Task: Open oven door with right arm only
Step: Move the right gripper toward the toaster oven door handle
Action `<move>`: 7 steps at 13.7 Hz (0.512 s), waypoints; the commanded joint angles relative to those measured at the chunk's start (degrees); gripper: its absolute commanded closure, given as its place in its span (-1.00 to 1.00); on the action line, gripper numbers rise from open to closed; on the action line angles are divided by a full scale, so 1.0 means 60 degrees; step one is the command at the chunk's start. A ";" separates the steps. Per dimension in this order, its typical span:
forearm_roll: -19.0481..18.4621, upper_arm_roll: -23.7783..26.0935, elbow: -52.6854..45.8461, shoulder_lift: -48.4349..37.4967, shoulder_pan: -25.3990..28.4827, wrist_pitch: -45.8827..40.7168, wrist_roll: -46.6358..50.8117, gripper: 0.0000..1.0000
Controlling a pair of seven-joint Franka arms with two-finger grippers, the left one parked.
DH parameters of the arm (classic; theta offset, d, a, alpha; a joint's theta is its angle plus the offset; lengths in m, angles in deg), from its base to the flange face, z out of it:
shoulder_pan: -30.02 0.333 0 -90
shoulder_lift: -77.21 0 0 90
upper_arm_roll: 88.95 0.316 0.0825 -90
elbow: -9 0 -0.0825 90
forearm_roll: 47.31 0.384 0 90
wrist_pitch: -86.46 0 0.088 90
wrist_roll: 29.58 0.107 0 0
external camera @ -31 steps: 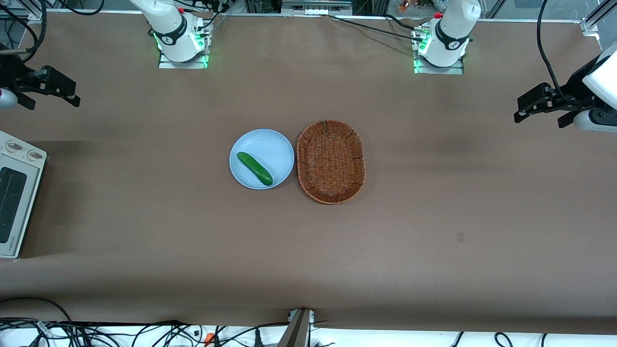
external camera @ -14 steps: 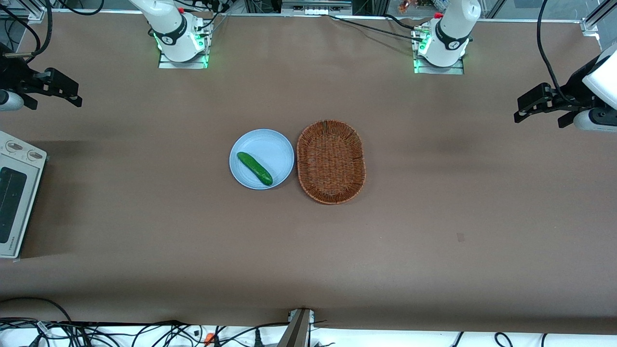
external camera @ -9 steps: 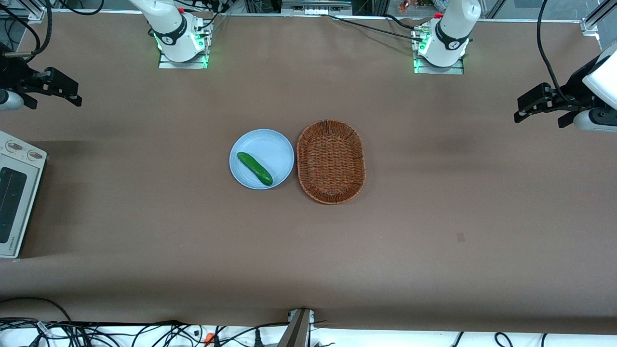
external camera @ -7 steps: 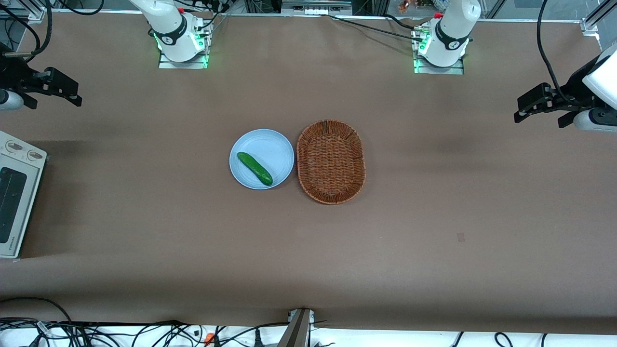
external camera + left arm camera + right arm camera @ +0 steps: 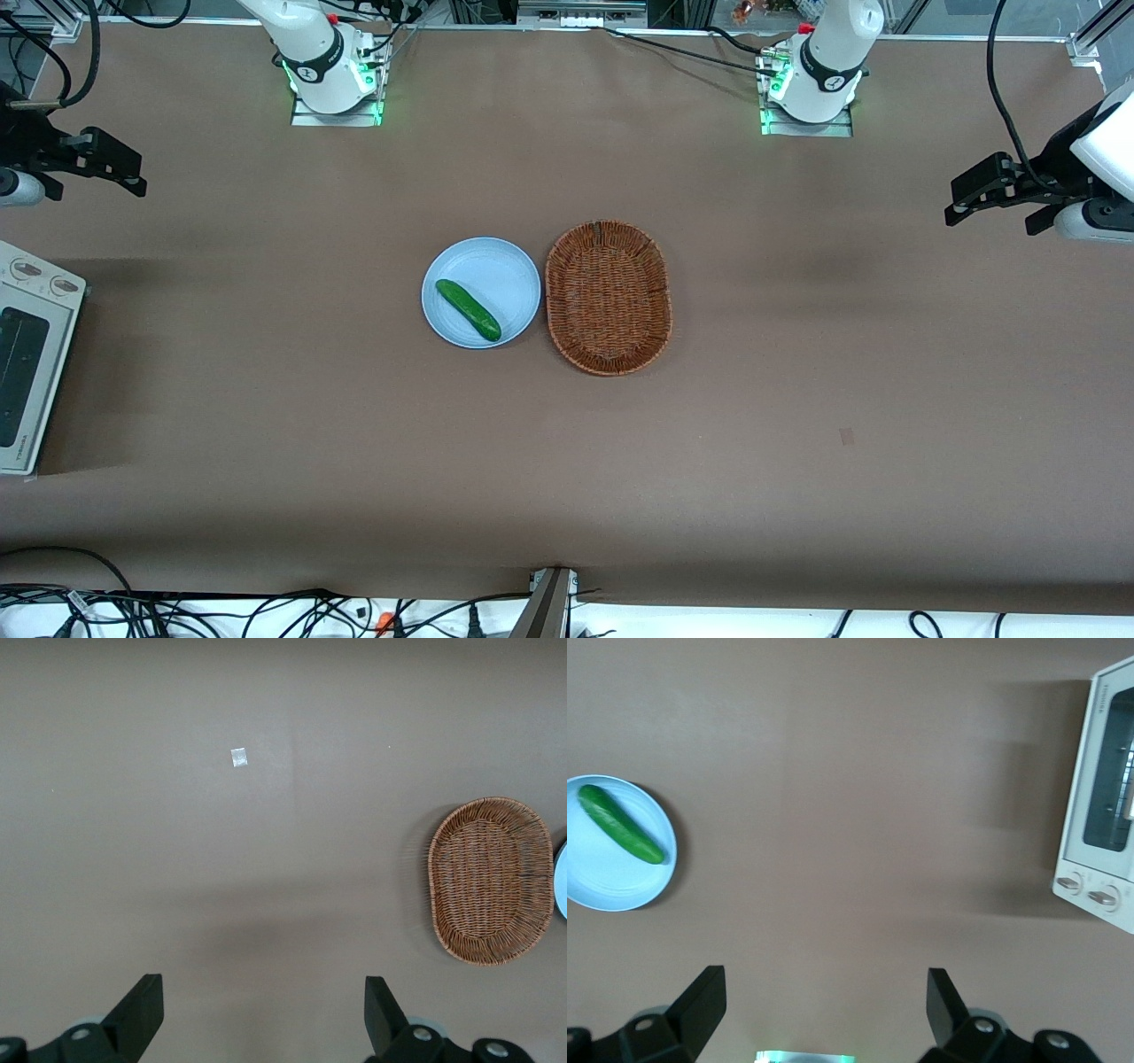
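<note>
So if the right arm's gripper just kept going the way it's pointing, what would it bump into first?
Probably just bare table. The gripper points down with open jaws; oven door and plate lie off to either side.

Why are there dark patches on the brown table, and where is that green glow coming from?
Front view: soft dark shadows lie on the table beside the toaster oven, whose oven door is shut; the right arm's gripper hangs above, farther from the camera. Green light glows at both arm bases. Right wrist view: the oven casts a shadow too; the gripper's fingers stand wide open.
</note>
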 commanded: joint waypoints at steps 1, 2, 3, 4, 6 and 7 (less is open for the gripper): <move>-0.0493 0.0018 0.0203 0.0065 0.0004 -0.0038 -0.0049 -1.00; -0.0800 0.0032 0.0218 0.0225 0.0149 -0.0024 -0.0049 -1.00; -0.1426 0.0032 0.0552 0.0241 0.0325 0.0121 -0.0006 -1.00; -0.1911 0.0047 0.0903 0.0227 0.0414 0.0369 0.0169 -1.00; -0.2470 0.0062 0.1781 0.0183 0.0414 0.1027 0.0229 -1.00; -0.2980 0.0062 0.2177 0.0197 0.0414 0.1350 0.0229 -1.00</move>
